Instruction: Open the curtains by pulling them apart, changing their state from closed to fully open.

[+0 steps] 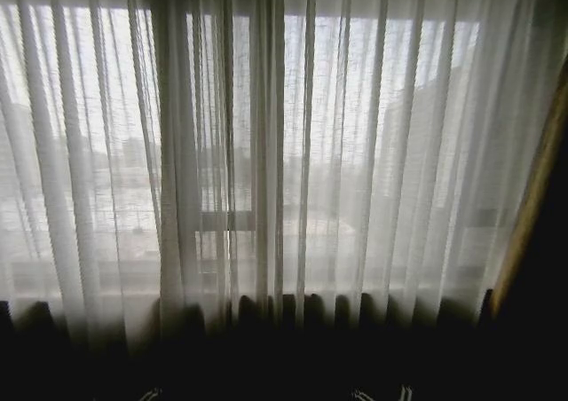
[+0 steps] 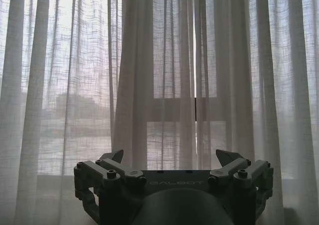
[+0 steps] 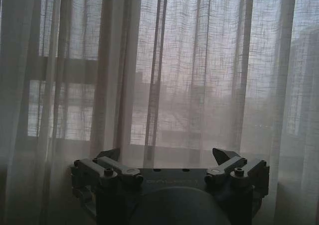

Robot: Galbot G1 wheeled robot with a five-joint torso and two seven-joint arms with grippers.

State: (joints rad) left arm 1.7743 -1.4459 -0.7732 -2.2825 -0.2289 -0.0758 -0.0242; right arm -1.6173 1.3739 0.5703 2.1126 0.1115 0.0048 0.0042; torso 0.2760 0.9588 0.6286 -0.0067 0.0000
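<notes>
The curtains (image 1: 355,153) hang shut across the whole window, two sheer white pleated panels reaching down to a dark band below. Their edges meet in a bunched fold left of centre (image 1: 257,153). In the left wrist view a thin bright slit (image 2: 195,85) marks where the panels meet. My left gripper (image 2: 170,158) is open and low in front of that seam, a short way off the fabric and holding nothing. My right gripper (image 3: 166,155) is also open, facing the right-hand panel (image 3: 199,75) without touching it.
A dark opaque drape with a golden-tan edge (image 1: 532,197) hangs at the far right. Grey window frame bars (image 1: 226,221) show through the fabric. A dark strip (image 1: 284,365) runs below the curtains' hems.
</notes>
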